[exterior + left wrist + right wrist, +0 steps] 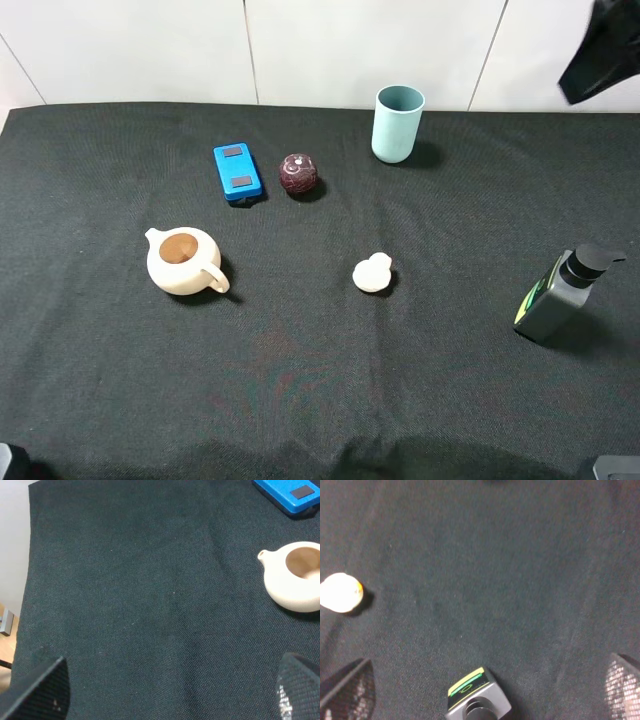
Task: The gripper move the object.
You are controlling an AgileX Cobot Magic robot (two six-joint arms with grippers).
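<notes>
The object, a small glossy dark maroon ball, rests on the black cloth at the back middle, between a blue box and a teal cup. It does not show in either wrist view. My left gripper is open and empty above bare cloth near the table's left edge, its fingertips wide apart. My right gripper is open and empty, its fingertips wide apart, with the pump bottle between and below them. Both grippers are far from the ball.
A blue box lies left of the ball and a teal cup stands to its right. A cream teapot, a white lumpy figurine and a pump bottle stand nearer. A black shape hangs at the top right.
</notes>
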